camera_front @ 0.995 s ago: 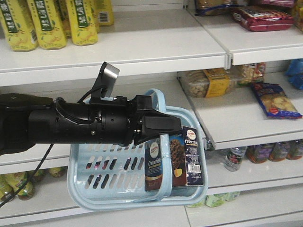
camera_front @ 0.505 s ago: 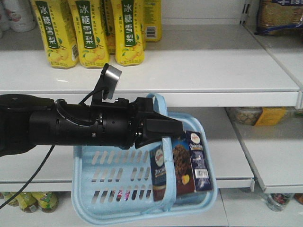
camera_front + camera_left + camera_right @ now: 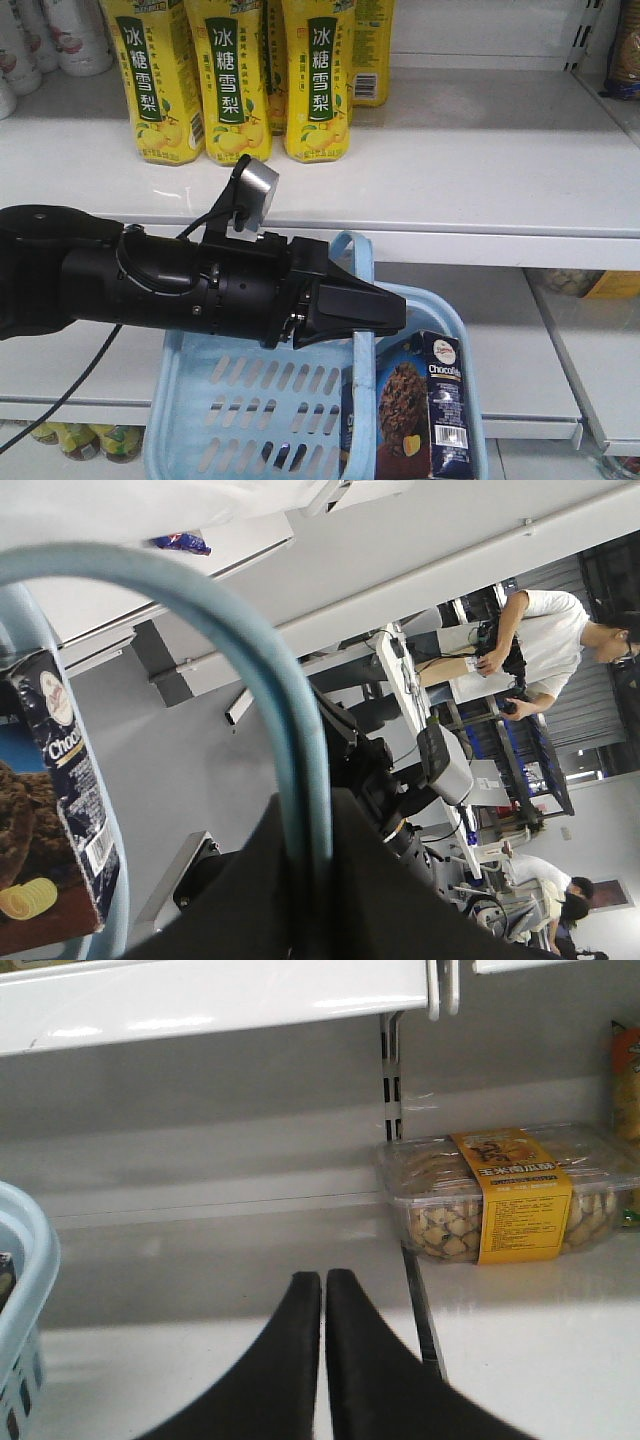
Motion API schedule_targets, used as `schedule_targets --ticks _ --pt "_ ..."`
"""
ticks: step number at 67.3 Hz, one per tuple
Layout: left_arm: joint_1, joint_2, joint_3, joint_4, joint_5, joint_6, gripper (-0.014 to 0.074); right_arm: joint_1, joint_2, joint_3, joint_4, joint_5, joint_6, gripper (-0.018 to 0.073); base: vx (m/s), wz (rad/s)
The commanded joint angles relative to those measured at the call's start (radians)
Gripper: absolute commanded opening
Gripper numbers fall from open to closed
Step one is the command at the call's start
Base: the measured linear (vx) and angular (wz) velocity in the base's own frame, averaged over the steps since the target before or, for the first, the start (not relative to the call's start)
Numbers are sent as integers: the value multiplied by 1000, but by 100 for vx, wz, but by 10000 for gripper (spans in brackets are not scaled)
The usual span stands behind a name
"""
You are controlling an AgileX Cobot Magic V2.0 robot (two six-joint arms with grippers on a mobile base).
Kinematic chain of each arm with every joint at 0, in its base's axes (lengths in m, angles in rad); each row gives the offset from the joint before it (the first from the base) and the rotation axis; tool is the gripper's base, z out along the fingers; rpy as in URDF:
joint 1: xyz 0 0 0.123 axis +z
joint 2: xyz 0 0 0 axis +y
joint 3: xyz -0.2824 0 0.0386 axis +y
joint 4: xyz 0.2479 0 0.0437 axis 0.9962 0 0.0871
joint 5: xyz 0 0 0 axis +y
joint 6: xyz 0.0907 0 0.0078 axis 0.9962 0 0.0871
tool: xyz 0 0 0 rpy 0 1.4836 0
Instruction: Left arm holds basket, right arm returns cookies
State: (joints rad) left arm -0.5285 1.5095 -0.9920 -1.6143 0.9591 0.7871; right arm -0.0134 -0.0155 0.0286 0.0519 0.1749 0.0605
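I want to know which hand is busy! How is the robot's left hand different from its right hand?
The left hand is shut on the basket handle; the right hand is shut on nothing. The left hand sits just above the cookies; the right hand points over a shelf with a clear snack tub. Both are black and pointed.

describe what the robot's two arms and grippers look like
The left arm is a thick black cylinder with loose black cables and a silver-faced round camera on a bracket. The left gripper is a pointed black wedge. The right gripper shows two smooth black fingers tapering to rounded tips; its black arm is in view beyond the basket handle.
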Motion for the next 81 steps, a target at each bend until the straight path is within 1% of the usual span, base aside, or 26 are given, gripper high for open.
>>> schedule_targets --ticks 1,81 --pt "16 -44 -45 -164 -89 45 -6 2 -6 3 -2 -74 -6 -3 0 0" --pt "16 -44 -45 -163 -91 45 -6 1 -6 3 -2 -76 -6 -3 -2 -2"
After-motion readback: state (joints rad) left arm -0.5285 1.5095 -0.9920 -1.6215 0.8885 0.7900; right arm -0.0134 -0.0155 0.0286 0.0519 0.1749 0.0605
